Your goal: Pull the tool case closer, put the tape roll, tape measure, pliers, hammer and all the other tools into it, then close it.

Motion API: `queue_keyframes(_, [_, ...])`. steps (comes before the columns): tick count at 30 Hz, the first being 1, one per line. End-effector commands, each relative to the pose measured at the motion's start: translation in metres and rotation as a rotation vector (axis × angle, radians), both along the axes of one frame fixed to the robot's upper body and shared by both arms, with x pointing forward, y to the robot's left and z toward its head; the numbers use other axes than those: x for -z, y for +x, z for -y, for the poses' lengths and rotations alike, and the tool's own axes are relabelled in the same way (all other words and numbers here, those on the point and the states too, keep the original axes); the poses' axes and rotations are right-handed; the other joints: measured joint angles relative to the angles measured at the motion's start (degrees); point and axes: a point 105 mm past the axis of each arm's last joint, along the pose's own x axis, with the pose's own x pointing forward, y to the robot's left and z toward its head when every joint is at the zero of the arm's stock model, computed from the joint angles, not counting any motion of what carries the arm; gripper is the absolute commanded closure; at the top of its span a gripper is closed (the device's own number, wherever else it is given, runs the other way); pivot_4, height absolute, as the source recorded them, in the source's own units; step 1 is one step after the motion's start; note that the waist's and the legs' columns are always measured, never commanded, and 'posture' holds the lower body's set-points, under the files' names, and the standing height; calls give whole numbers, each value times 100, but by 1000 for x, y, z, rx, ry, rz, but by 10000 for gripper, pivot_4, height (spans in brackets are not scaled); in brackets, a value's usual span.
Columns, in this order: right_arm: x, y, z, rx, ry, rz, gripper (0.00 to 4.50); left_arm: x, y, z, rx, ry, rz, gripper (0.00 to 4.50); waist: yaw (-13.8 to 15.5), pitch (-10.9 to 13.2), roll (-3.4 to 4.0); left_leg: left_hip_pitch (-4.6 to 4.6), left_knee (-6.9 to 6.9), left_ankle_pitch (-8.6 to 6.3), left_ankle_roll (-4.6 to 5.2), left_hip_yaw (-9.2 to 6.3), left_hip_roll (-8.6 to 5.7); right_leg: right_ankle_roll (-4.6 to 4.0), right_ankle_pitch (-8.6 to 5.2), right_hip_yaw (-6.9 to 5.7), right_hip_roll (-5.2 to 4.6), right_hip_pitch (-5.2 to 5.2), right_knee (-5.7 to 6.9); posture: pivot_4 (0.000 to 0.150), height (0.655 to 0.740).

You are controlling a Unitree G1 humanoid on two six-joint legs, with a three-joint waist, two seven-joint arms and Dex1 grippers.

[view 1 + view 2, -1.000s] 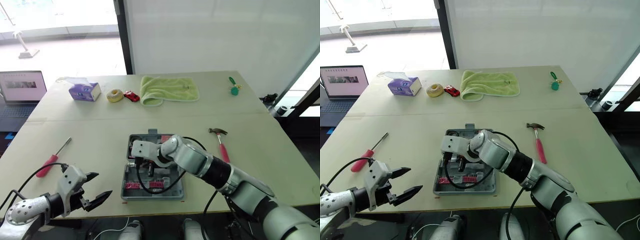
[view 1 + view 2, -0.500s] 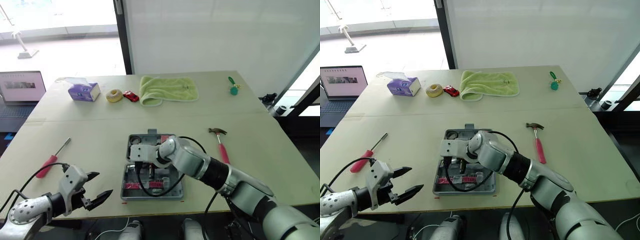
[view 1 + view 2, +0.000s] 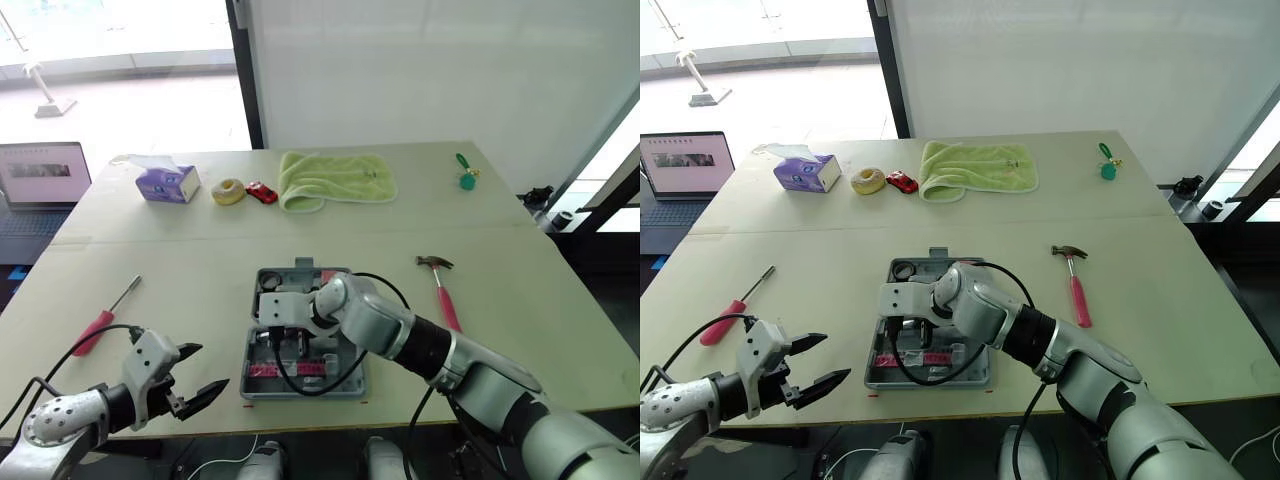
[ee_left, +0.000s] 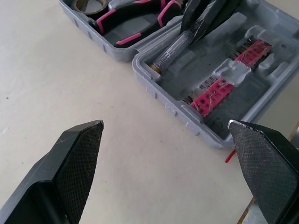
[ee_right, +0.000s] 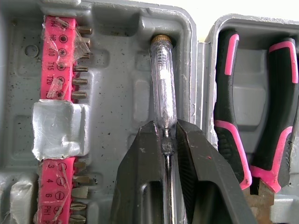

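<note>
Close to the front left corner of the worktop, the left claw hangs wide open with nothing in it, probably kept out of the way. The tool case lies open by the middle of the front edge. The right claw is low inside it, pinched tight on the thin metal end of a clear screwdriver. I think it holds it flat so it drops into its groove, between the pink bits and the pliers. A tape roll sits in a far corner of the case. The hammer waits to the right of the case, and a red screwdriver lies near the left edge. A green towel lies by the far edge.
</note>
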Motion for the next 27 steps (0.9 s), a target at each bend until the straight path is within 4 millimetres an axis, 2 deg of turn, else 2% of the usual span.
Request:
queue_keyframes(1, [-22, 8, -1, -26, 26, 108, 21831, -1, -1, 2, 14, -2, 9, 0, 6, 0, 0, 0, 0, 0, 0, 0, 0, 0, 0, 0, 0, 0, 0, 1500, 7375])
queue_keyframes(5, [-33, 3, 10, -19, 71, 71, 21831, -1, -1, 2, 18, -1, 5, 0, 30, 0, 0, -1, 1, 0, -1, 0, -1, 1, 0, 0, -1, 3, -7, 1500, 7375])
queue_keyframes(8, [-42, 1, 7, -91, 243, 91, 21831, -2, 1, 2, 21, -4, 10, 0, 23, -1, -2, 0, -2, 0, -1, 0, -1, 0, 0, 0, 0, 5, -7, 1500, 7375])
queue_keyframes(11, [-44, 4, 16, -50, 373, 50, 21831, -5, 4, 3, 27, -7, 19, 0, 12, -1, -2, 1, -3, 0, 0, 2, 0, 1, 0, 0, 0, 6, -6, 1500, 7375])
queue_keyframes(12, [-46, 1, 16, -65, 439, 26, 24191, -5, 5, 3, 29, -6, 22, 0, 9, -1, -2, 1, -3, 0, -1, 3, 1, 1, 0, 1, 0, 5, -6, 1500, 7375])
queue_keyframes(14, [-44, -2, 20, -72, 456, -9, 29902, -7, 6, 1, 30, -4, 25, 0, 9, -1, -2, 1, -2, 0, 0, 4, 1, 1, 0, 2, 0, 5, -6, 1500, 7375])
queue_keyframes(17, [-36, -5, 20, -74, 470, -49, 44377, -7, 7, 1, 38, 1, 25, 0, 6, -1, -2, 1, -2, 0, 0, 4, 2, 1, 0, 2, 1, 6, -6, 1500, 7375])
queue_keyframes(27, [-6, -5, 20, 3, 468, -125, 44377, -10, 11, 0, 49, 9, 31, 0, 12, -1, -2, 1, -2, 0, 0, 5, 3, 0, 0, 3, 2, 6, -6, 1500, 7375])
